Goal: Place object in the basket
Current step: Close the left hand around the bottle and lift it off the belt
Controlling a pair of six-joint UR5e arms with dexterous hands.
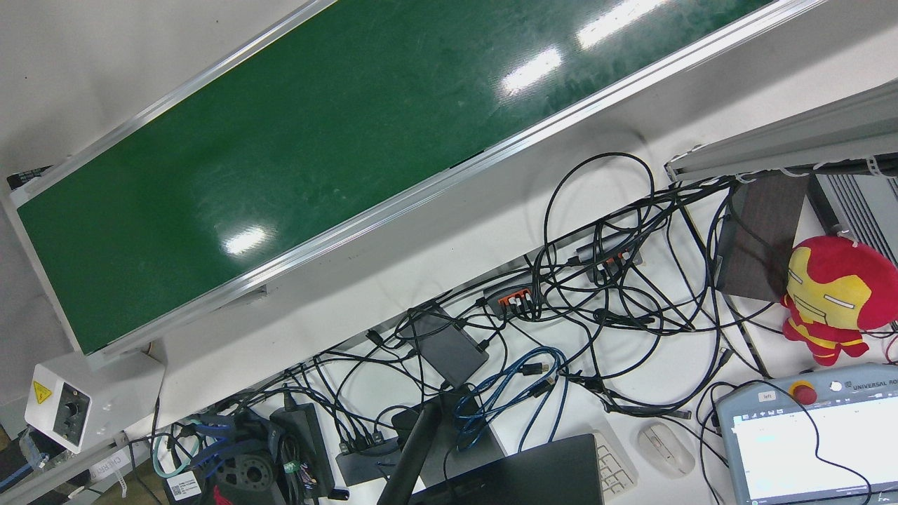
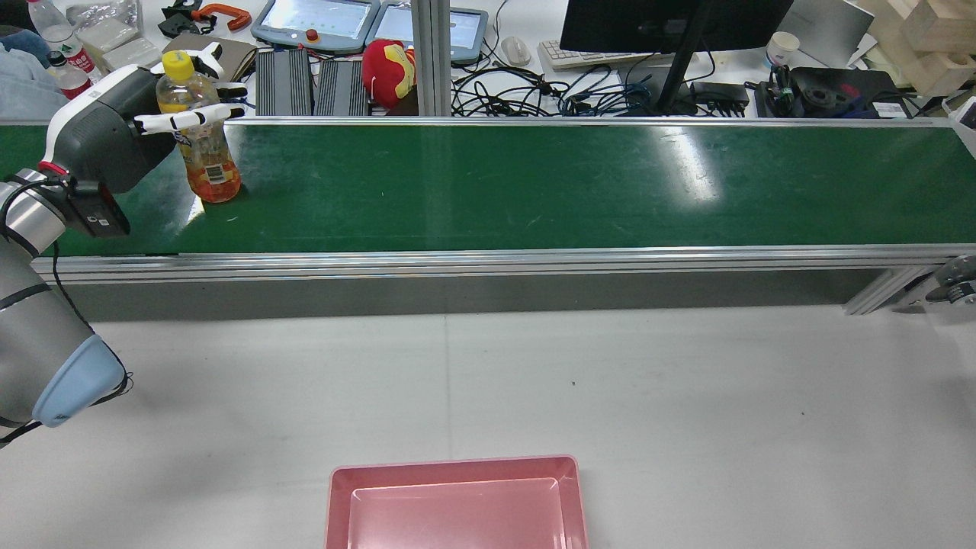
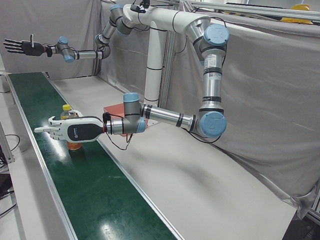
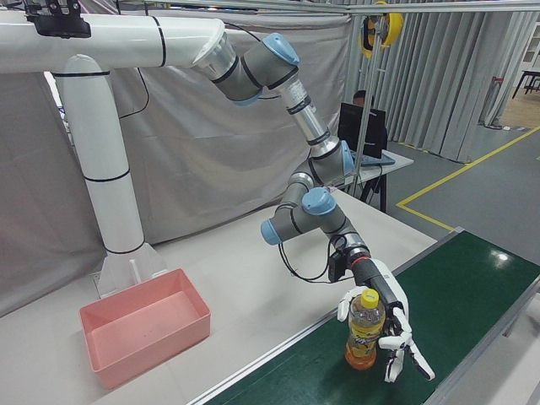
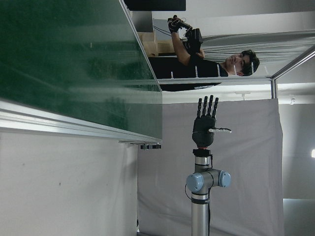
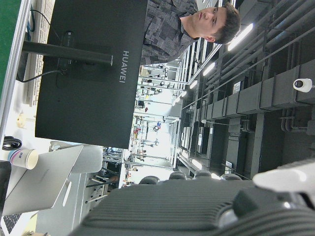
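A bottle of orange drink with a yellow cap (image 2: 203, 137) stands upright near the left end of the green conveyor belt (image 2: 534, 183). My left hand (image 2: 114, 145) is at the bottle, open, with its fingers (image 2: 191, 120) stretched out along it; the bottle (image 4: 364, 331) stands between thumb and fingers of that hand (image 4: 386, 325). It also shows in the left-front view (image 3: 75, 131), in front of the bottle (image 3: 70, 114). My right hand (image 3: 22, 46) is raised far off over the belt's other end, open and empty. The pink basket (image 2: 457, 503) sits on the table's near edge.
Behind the belt a desk holds a monitor (image 2: 671, 23), cables (image 2: 534, 88), a red plush toy (image 2: 389, 65) and teach pendants (image 2: 316, 19). The grey table (image 2: 610, 381) lies between belt and basket. The belt's aluminium rail (image 2: 488, 259) runs along its near side.
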